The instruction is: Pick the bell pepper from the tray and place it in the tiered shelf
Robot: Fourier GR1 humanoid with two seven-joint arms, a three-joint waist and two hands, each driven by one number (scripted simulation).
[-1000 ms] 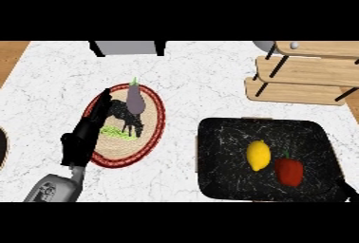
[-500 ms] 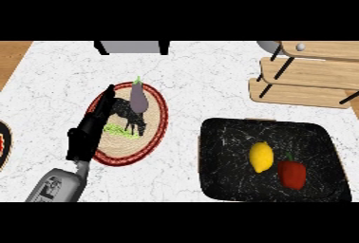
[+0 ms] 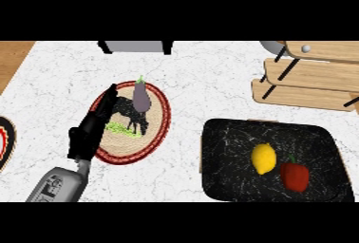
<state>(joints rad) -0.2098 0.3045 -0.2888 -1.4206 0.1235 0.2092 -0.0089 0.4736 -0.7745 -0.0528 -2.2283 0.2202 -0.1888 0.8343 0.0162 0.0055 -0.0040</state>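
Bell pepper [image 3: 295, 176] beside lemon [image 3: 263, 158] in tray's [image 3: 228, 152] right half; tiered shelf [image 3: 316, 76] apart.

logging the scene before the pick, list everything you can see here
bell pepper: one, red, in the tray, right of the lemon
lemon: one, yellow, in the tray
tray: one, black with white veining, lower right of the counter
tiered shelf: one, light wood with black posts, upper right
eggplant: one, purple, on the upper part of the round plate
round plate: one, woven tan with a red rim, left of centre
second plate: one, dark-rimmed with red inside, cut off by the left edge
grey object: one, top edge, cannot tell what it is
counter: one, white marbled
left hand: one, black, fingers straight, over the round plate's left rim
right hand: not in view
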